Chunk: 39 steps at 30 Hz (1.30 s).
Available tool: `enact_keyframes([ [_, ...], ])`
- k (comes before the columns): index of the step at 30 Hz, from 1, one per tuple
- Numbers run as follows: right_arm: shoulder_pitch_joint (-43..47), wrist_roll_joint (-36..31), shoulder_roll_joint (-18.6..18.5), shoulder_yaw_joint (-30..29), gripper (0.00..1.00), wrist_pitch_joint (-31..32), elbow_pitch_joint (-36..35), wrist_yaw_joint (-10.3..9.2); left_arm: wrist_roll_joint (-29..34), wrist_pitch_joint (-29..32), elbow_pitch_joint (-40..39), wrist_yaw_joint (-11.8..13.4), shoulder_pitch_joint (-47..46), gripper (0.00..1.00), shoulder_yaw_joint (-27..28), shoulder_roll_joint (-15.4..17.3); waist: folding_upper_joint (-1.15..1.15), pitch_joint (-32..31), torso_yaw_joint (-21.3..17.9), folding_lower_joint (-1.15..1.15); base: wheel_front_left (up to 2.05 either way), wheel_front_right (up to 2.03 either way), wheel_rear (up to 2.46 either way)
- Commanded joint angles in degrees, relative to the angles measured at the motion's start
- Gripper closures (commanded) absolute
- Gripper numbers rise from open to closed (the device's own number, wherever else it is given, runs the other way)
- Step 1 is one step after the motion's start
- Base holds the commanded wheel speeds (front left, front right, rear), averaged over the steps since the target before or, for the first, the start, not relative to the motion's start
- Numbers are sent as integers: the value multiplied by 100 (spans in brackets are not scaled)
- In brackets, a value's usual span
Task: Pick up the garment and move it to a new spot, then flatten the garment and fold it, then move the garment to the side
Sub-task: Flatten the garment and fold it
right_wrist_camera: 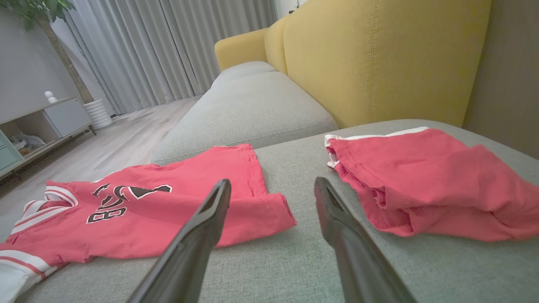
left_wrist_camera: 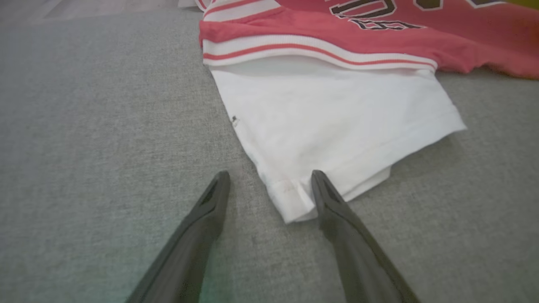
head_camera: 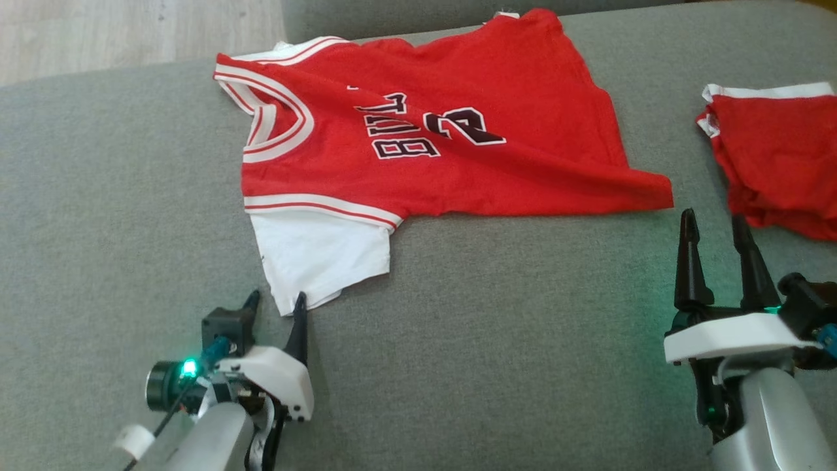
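A red basketball jersey [head_camera: 458,124] with dark lettering and white sleeves lies spread on the grey sofa cushion [head_camera: 490,340], neck to the left. Its near white sleeve [left_wrist_camera: 332,122] points toward me. My left gripper [head_camera: 275,303] is open, low on the cushion, with the sleeve's corner [left_wrist_camera: 292,202] lying between its fingertips, touching the right finger [left_wrist_camera: 326,198]. My right gripper [head_camera: 715,226] is open and empty, held above the cushion just below and right of the jersey's hem corner [right_wrist_camera: 273,210].
A second red garment [head_camera: 778,157] lies crumpled at the cushion's right. A yellow sofa backrest [right_wrist_camera: 379,59] rises behind it. Another grey cushion [right_wrist_camera: 248,109] lies beyond. Wooden floor [head_camera: 131,29] runs past the far left edge, with a cabinet [right_wrist_camera: 38,126] and curtains [right_wrist_camera: 168,46].
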Motion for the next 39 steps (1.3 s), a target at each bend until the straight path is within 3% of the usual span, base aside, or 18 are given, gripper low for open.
enact_keyframes([
  [1, -234, 40, -22, 150, 0, -87, -140, -5, -51, 93, -23, -16, -172, 0, 183, 132, 0, 22, -19, 0, 0, 0, 0],
  [3, -237, 49, -22, 144, 0, -102, -107, -5, -84, 204, 22, -43, -180, 0, 158, 131, 0, 30, -27, 0, 0, 0, 0],
  [4, -238, 51, -22, 135, 0, -109, -91, -5, -92, 249, 33, -61, -182, 53, 139, 133, 0, 28, -27, 0, 0, 0, 0],
  [5, -239, 51, -22, 126, 0, -116, -77, -5, -106, 273, 36, -74, -183, 93, 130, 133, 0, 23, -24, 0, 0, 0, 0],
  [6, -242, 50, -22, 115, 0, -122, -63, -5, -114, 287, 34, -90, -182, 100, 119, 136, 0, 15, -18, 0, 0, 0, 0],
  [14, -265, -15, -22, 39, 0, -142, 33, -5, -164, 84, -172, -72, -154, 100, 157, 174, 0, -127, 102, 0, 0, 0, 0],
  [20, -246, -50, -22, 38, 0, -107, 92, -5, -115, -896, -617, 103, -212, 100, 429, 223, 0, -225, 196, 0, 0, 0, 0],
  [24, -221, -66, -22, 55, 0, 67, 148, -5, -80, -1231, -922, 171, -207, 100, 571, 262, 0, -256, 244, 0, 0, 0, 0],
  [31, -289, -71, -22, 101, 0, 430, 394, -5, 60, -1390, -1480, 253, -186, 100, 744, 245, 0, -210, 347, 0, 0, 0, 0],
  [39, -756, -47, -22, 59, 0, 729, 1279, -5, 273, -1409, -1854, 164, -93, 100, 823, 132, 0, -129, 484, 0, 0, 0, 0],
])
